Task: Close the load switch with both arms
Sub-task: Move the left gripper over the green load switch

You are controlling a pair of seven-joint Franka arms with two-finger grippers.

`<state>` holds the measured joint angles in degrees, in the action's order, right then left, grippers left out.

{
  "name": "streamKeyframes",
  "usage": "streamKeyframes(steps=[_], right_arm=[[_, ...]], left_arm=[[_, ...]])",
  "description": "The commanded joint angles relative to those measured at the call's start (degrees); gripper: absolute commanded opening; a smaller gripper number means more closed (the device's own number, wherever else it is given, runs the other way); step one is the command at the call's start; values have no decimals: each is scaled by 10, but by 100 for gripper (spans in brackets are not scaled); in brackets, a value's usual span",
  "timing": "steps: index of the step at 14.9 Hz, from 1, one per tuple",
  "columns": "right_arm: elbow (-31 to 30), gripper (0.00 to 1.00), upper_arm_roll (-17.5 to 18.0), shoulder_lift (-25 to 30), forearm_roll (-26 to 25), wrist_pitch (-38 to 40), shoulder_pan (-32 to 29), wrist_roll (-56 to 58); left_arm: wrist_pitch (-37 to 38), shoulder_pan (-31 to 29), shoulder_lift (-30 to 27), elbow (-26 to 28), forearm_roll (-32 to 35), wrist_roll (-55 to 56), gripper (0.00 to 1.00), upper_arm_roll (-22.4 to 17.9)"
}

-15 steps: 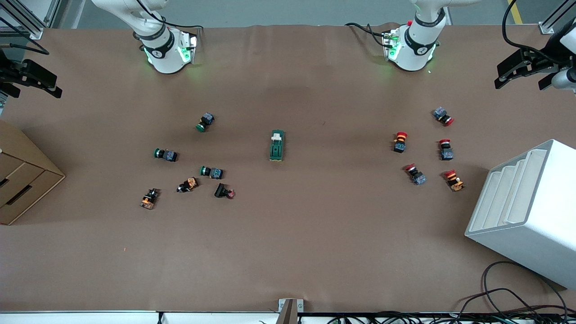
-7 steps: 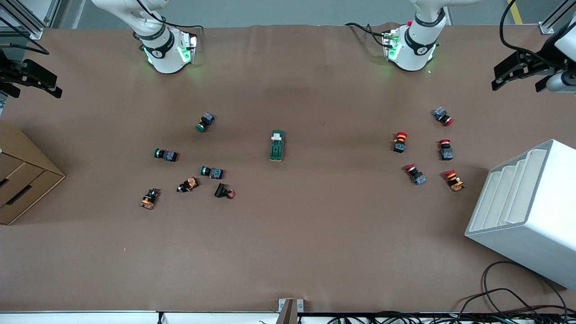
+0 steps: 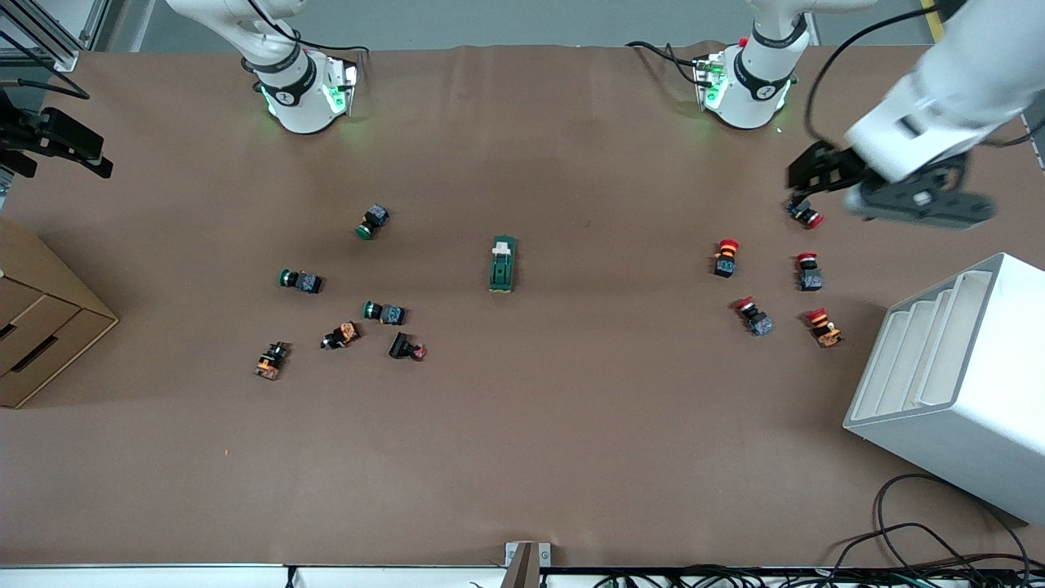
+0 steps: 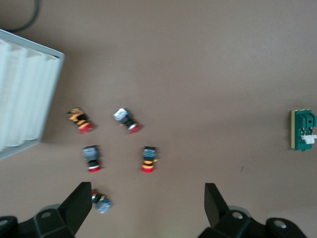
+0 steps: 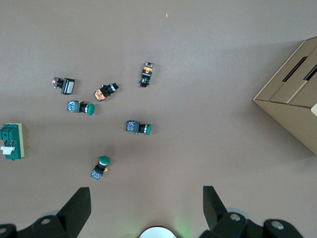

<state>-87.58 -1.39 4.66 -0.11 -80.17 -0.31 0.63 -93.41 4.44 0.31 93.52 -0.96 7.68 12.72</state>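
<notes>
Surface: brown table (image 3: 522,441), parts scattered at both ends.
Left gripper (image 3: 804,189): fingers apart, empty, hanging over the red push-buttons (image 3: 804,212) at its own end.
Right gripper (image 3: 57,145): fingers apart, empty, waiting at the table's edge above the cardboard box (image 3: 41,327).
Load switch (image 3: 502,264): mid-table between both clusters, white lever (image 4: 308,139) showing, well apart from either gripper.
Green push-buttons (image 3: 370,222): toward the right arm's end.
White rack (image 3: 955,384): beside the red cluster.
Risk: an unbraced switch likely slides when pressed; a low sweep could scatter buttons.
</notes>
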Motion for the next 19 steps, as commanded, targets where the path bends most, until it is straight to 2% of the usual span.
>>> streamKeyframes(steps=[1,4,8,12,16,19], right_arm=[[-8,100,0,10,-2,-1,0,5],[-9,100,0,10,0,3,-1,5],[-11,100,-1,10,15,6,-1,5],[-8,100,-1,9,15,10,0,5],[-1,100,-1,-3,16,7,-4,4],[-2,100,-1,-20,15,5,-3,4]], left_arm=[[-62,-2,-11,73,-3,82,100,37],[-155,-2,5,134,-4,150,100,94],[-263,14,79,150,11,332,100,180],[-309,107,151,146,123,525,100,183],[-351,190,186,145,206,688,100,183],[-354,235,225,141,328,832,100,183]])
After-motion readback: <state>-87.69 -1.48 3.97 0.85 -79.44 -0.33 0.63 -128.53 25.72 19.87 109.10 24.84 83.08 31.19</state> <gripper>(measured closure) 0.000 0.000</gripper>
